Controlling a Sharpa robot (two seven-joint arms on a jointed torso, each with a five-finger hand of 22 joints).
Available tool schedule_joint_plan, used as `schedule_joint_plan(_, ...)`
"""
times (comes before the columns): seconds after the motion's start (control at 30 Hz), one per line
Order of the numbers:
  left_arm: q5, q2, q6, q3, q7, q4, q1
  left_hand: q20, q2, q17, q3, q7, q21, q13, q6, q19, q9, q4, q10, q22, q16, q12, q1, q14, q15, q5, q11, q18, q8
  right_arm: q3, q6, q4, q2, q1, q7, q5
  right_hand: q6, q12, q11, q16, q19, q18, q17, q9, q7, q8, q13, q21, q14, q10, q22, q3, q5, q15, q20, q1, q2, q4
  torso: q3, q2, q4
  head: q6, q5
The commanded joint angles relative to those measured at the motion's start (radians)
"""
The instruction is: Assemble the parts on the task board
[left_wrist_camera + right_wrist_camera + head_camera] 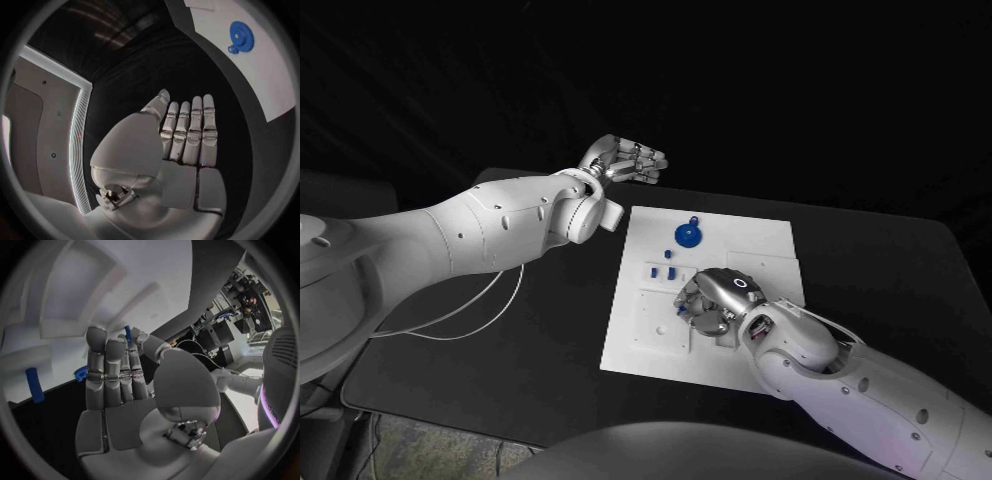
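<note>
While the white task board [764,250] lies flat in the middle of the black counter [516,340], the right robot hand [714,300] is held above its central area, fingers curled over the board. From the right wrist view, a slim blue piece [127,333] stands up between the tips of the fingers [116,365], apparently pinched there, though the head view is too crowded to confirm the grasp. Two more blue pieces sit on the board just beside that hand: an upright peg [34,385] and a smaller part [80,373] close against the outer finger. A round blue gear [689,235] with a small knob next to it rests on the far part of the board, apart from the right robot hand. The left robot hand [626,161] hangs above the counter beyond the board's far left corner, well clear of the board; its fingers [190,130] are stretched out straight and side by side, holding nothing. The same blue gear [242,35] appears from the left wrist view, lying on the white board away from that hand.
</note>
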Motion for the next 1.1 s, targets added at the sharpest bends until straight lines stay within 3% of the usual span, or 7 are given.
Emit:
schedule_joint_plan(0.03, -0.002, 0.0, 0.014, 0.001, 0.005, 0.003, 0.001, 0.003, 0.006, -0.001, 0.004, 0.001, 0.004, -0.001, 0.001, 0.003, 0.0, 0.0, -0.005, -0.001, -0.004, 0.0, 0.004, -0.007, 0.002, 0.004, 0.001, 0.01, -0.004, -0.003, 0.027, -0.002, 0.001, -0.001, -0.015, -0.035, 0.001, 0.003, -0.005, -0.004, 0.038, 0.018, 0.002, -0.001, 0.001, 0.004, 0.002, -0.003, 0.0, 0.002, -0.001, 0.002, -0.001, 0.0, -0.005, 0.001, 0.013, -0.006, 0.0004, 0.0, 0.0019, -0.002, 0.0)
schedule_joint_plan(0.4, -0.001, -0.003, 0.014, 0.001, 0.004, 0.007, 0.001, 0.003, 0.006, -0.001, 0.005, 0.001, 0.004, -0.001, 0.001, 0.002, 0.0, 0.0, -0.006, -0.003, -0.004, 0.0, 0.003, -0.008, 0.003, 0.004, 0.001, 0.01, -0.004, -0.016, 0.03, -0.012, 0.011, -0.001, -0.023, -0.048, -0.024, 0.002, 0.004, -0.003, 0.034, 0.018, 0.003, -0.009, 0.009, 0.003, 0.0, -0.015, -0.004, -0.026, -0.003, -0.004, 0.004, 0.006, -0.001, 0.001, 0.01, -0.002, -0.0008, 0.0, 0.003, -0.01, 0.001)
schedule_joint_plan(0.53, -0.001, -0.003, 0.009, 0.001, 0.004, 0.006, 0.001, 0.003, 0.006, -0.001, 0.005, 0.001, 0.004, -0.001, 0.001, 0.002, 0.0, 0.0, -0.006, -0.003, -0.004, 0.0, 0.003, -0.008, 0.003, 0.004, 0.001, 0.01, -0.004, -0.021, 0.029, -0.015, 0.012, -0.001, -0.021, -0.043, -0.05, 0.0, 0.014, 0.0, 0.034, 0.022, 0.003, -0.024, 0.016, 0.003, -0.001, -0.018, -0.005, -0.06, -0.002, -0.03, 0.038, 0.015, 0.007, -0.004, -0.006, 0.006, -0.0004, 0.0, 0.0035, -0.016, 0.003)
schedule_joint_plan(0.8, 0.002, -0.004, 0.007, 0.001, 0.003, 0.004, 0.001, 0.003, 0.006, -0.001, 0.005, 0.001, 0.004, -0.001, 0.001, 0.002, 0.0, 0.0, -0.006, -0.003, -0.004, 0.0, 0.003, -0.008, 0.003, 0.004, 0.001, 0.01, -0.004, -0.024, 0.012, -0.016, 0.01, -0.001, -0.015, -0.027, -0.078, -0.001, 0.026, 0.005, 0.039, 0.031, -0.003, -0.048, 0.022, 0.003, -0.002, -0.031, -0.004, -0.097, -0.011, -0.086, 0.049, 0.024, 0.019, -0.004, -0.031, 0.028, 0.0012, 0.0, 0.0019, -0.018, 0.005)
schedule_joint_plan(1.0, 0.005, -0.005, 0.008, 0.001, 0.002, 0.004, 0.001, 0.003, 0.004, -0.001, 0.004, 0.001, 0.005, -0.001, 0.001, 0.003, 0.0, 0.0, -0.007, -0.005, -0.004, 0.0, 0.002, -0.007, 0.003, 0.003, 0.002, 0.01, -0.004, -0.024, -0.013, -0.014, 0.007, -0.001, -0.012, -0.013, -0.11, -0.001, 0.046, 0.002, 0.039, 0.04, -0.01, -0.05, 0.03, 0.002, -0.004, -0.046, -0.004, -0.167, -0.024, -0.1, 0.05, 0.035, 0.027, -0.016, -0.06, 0.034, 0.0017, 0.001, 0.0015, -0.016, 0.005)
schedule_joint_plan(1.07, 0.005, -0.005, 0.008, 0.001, 0.001, 0.004, 0.001, 0.003, 0.004, -0.001, 0.004, 0.001, 0.005, -0.001, 0.001, 0.003, 0.0, 0.0, -0.007, -0.005, -0.004, 0.0, 0.002, -0.007, 0.003, 0.003, 0.002, 0.01, -0.004, -0.024, -0.023, -0.012, 0.005, -0.001, -0.014, -0.007, -0.149, 0.002, 0.058, -0.004, 0.035, 0.051, -0.016, -0.052, 0.024, 0.003, -0.003, -0.083, -0.011, -0.224, -0.046, -0.156, 0.085, 0.044, 0.037, -0.022, -0.086, 0.044, 0.0016, 0.001, 0.0018, -0.016, 0.004)
schedule_joint_plan(1.1, 0.005, -0.005, 0.009, 0.001, 0.001, 0.004, 0.001, 0.003, 0.004, -0.001, 0.004, 0.001, 0.005, -0.001, 0.001, 0.003, 0.0, 0.0, -0.007, -0.005, -0.004, 0.0, 0.002, -0.007, 0.003, 0.003, 0.002, 0.01, -0.004, -0.024, -0.031, -0.01, 0.005, -0.001, -0.017, -0.006, -0.173, 0.004, 0.063, -0.005, 0.036, 0.055, -0.018, -0.053, 0.016, 0.004, -0.003, -0.092, -0.014, -0.242, -0.054, -0.205, 0.096, 0.049, 0.041, -0.011, -0.082, 0.053, 0.0016, 0.001, 0.0018, -0.016, 0.004)
